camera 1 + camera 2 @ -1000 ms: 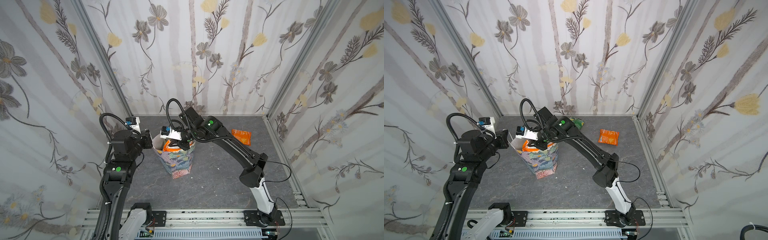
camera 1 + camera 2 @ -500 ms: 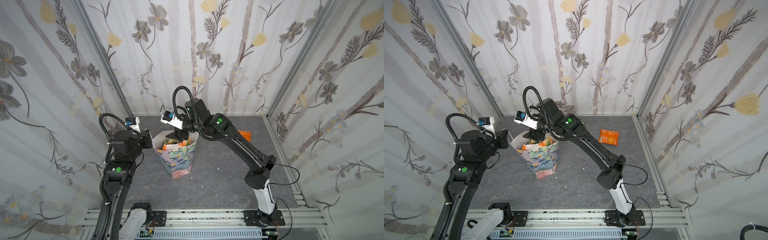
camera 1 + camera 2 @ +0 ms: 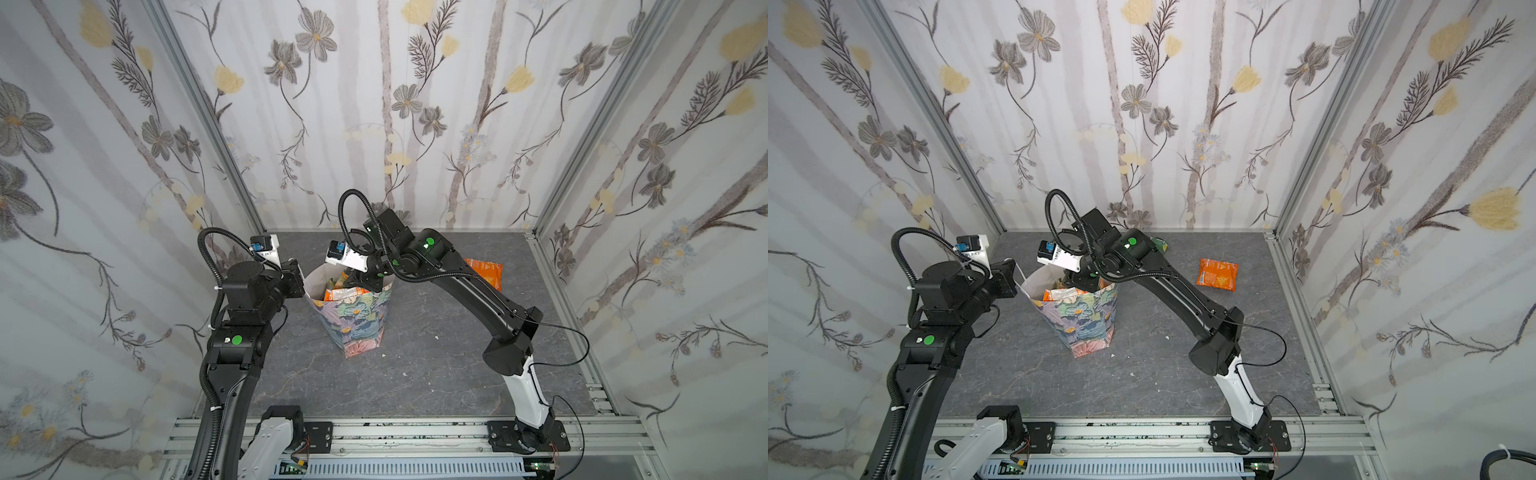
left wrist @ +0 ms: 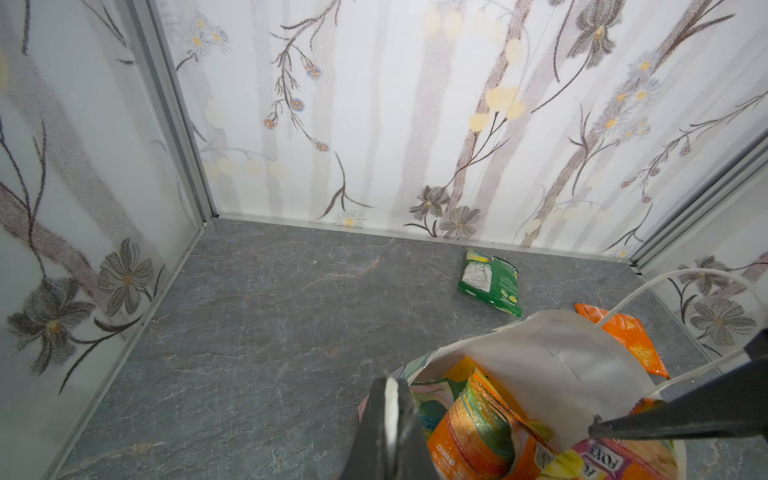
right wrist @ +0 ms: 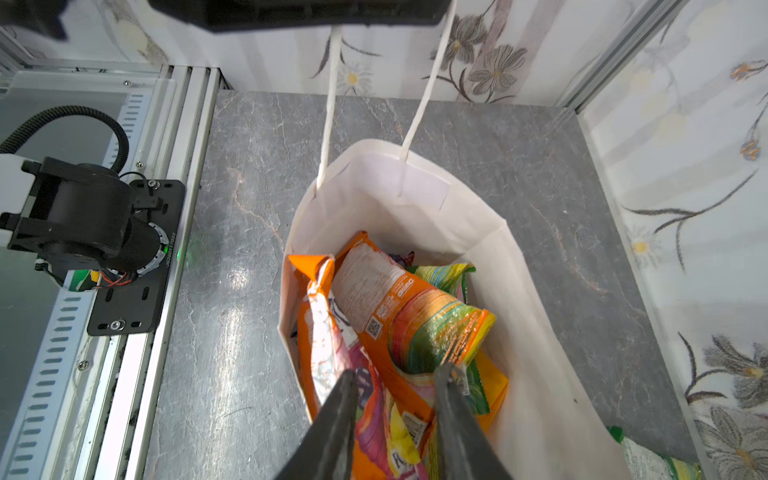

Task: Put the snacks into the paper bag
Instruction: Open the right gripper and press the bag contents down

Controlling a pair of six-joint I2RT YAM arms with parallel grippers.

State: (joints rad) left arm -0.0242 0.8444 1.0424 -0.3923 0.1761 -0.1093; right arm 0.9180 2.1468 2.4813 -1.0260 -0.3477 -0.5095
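Paper bag (image 3: 357,328): upright on the tabletop (image 3: 436,374), several snacks (image 5: 415,316) inside.
Left fingers (image 4: 370,419): clenched on the bag's white cord handle (image 5: 328,104).
Right fingers (image 5: 340,407): parted, empty, over the bagged snacks.
Loose: orange packet (image 3: 1217,274) and green packet (image 4: 492,282) lie beyond the bag.

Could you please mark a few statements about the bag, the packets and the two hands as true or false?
1. The paper bag stands upright on the table. True.
2. Every snack is in the bag. False: an orange packet and a green packet lie on the table outside it.
3. The left hand is shut on part of the bag. True.
4. The right hand hovers over the orange packet on the table. False: it is at the bag's mouth, above the packets inside.
5. The right hand's fingers are pressed together. False: they stand apart.
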